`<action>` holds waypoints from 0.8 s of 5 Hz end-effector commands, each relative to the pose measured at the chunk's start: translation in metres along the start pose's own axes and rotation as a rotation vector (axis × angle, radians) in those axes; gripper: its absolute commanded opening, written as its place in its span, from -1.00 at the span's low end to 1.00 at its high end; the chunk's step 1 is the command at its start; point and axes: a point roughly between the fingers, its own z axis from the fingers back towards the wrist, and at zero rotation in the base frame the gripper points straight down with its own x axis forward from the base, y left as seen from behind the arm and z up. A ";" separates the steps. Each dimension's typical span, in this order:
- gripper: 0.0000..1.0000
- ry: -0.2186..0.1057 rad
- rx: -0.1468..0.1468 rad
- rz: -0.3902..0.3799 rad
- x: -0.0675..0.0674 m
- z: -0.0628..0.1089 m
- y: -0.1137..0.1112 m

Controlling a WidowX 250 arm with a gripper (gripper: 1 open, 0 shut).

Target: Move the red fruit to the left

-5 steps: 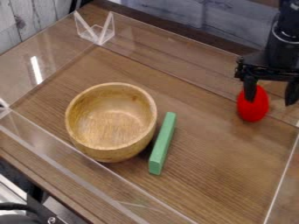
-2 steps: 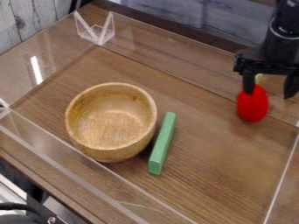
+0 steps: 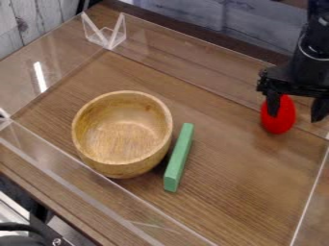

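Red fruit (image 3: 276, 115): I logged it at the right side of the table (image 3: 232, 163), near the clear wall, well apart from the bowl (image 3: 122, 133) and green bar (image 3: 179, 156).
Handling: I judged it light, rigid and glossy, so likely slippery; round body, prone to roll or squirt out of a pinch.
Hold point: I judged the widest part of the red body best, fingers on opposite flanks, below the leafy top.
Gripper (image 3: 294, 102): pointed down over the fruit, jaws spread wide, one finger on each side of it; nothing grasped. I could not tell whether either finger touched the fruit.
Change from a second before: I saw the fingers sit slightly lower around the fruit; the fruit itself, bowl and bar lay where they had been; jaws were just as wide.
Task status: I judged the fruit not yet lifted; the move left had not begun.
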 end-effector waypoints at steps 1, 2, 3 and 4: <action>1.00 -0.055 -0.038 -0.017 0.009 0.010 -0.003; 1.00 -0.043 -0.031 -0.072 0.004 0.003 -0.007; 1.00 -0.033 -0.027 -0.127 -0.001 -0.002 -0.011; 1.00 -0.029 -0.003 -0.083 -0.005 -0.023 -0.003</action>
